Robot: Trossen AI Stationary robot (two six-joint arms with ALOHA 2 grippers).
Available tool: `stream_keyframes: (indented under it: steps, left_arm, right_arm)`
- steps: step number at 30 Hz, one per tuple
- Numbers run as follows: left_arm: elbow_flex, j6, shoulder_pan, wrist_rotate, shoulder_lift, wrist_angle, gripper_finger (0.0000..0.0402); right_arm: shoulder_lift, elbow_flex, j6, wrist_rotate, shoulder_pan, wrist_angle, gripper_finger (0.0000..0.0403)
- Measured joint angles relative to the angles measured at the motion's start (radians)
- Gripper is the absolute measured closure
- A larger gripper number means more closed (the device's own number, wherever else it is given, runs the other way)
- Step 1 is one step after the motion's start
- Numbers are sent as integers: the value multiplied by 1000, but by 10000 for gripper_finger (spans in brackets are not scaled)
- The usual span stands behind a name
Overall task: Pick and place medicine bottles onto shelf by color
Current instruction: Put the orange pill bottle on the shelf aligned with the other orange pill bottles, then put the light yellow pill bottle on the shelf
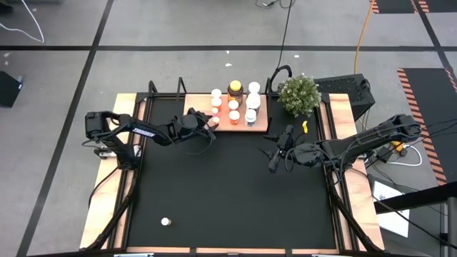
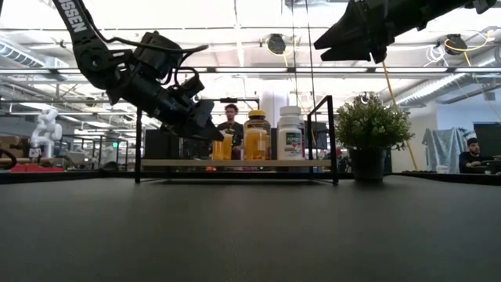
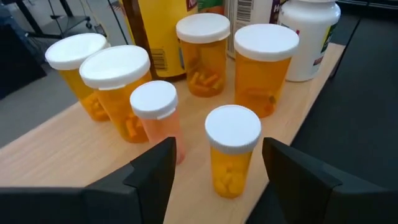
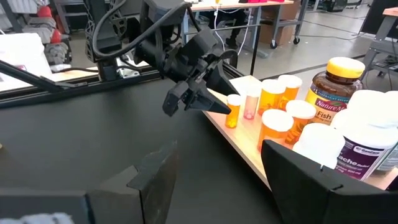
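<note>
There the left gripper stood with its fingers parted, an orange bottle upright between them on the shelf, clear of both pads as far as I could see. Other medicine bottles crowded the board behind it. The right gripper hung above the black mat, fingers apart, holding nothing. One white bottle lay alone near the mat's front edge.

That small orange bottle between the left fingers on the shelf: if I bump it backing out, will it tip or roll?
Probably tips easily: the small orange bottle is narrow, upright, with a cap wider than its body. It looks light, only partly filled with pills. It stands near the shelf edge, so once down it could roll off onto the mat. The left gripper is open around it, not touching; back out straight.
</note>
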Motion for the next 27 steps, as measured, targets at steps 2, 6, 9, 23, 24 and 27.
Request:
stream_keyframes:
  steps: [2,6,9,23,24,27]
  left_arm:
    - [0,0,0,0,0,-2,160]
    - [0,4,0,-24,0,-17,160]
    - [0,4,0,-26,0,-25,160]
    - [0,32,0,-27,0,-30,160]
    - [0,30,-1,-27,-4,-34,160]
    - [0,28,-2,-27,-27,-47,160]
  right_arm:
    - [0,0,3,-1,0,0,175]
    - [0,0,3,-2,0,0,175]
    - [0,0,3,-2,0,0,175]
    - [0,0,30,-3,0,0,174]
    - [0,0,32,-5,0,0,174]
    - [-1,0,30,-7,0,0,174]
